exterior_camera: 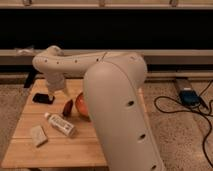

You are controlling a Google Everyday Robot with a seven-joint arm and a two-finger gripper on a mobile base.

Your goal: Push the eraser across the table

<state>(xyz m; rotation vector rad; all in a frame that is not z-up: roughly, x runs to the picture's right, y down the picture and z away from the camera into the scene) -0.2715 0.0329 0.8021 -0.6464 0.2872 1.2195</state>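
The eraser (43,98), a small flat black block, lies near the far left corner of the light wooden table (65,151). My white arm reaches from the right foreground over the table and bends down at the left. My gripper (52,92) hangs at its end, just right of and slightly above the eraser, open and holding nothing. The arm's wrist hides only part of it. I cannot tell whether it touches the eraser.
An orange bowl (81,105) sits mid-table, half hidden by my arm, with a small red object (67,107) at its left. A white labelled tube (60,124) and a pale beige block (37,135) lie front left. Cables and a box (189,96) lie on the floor at the right.
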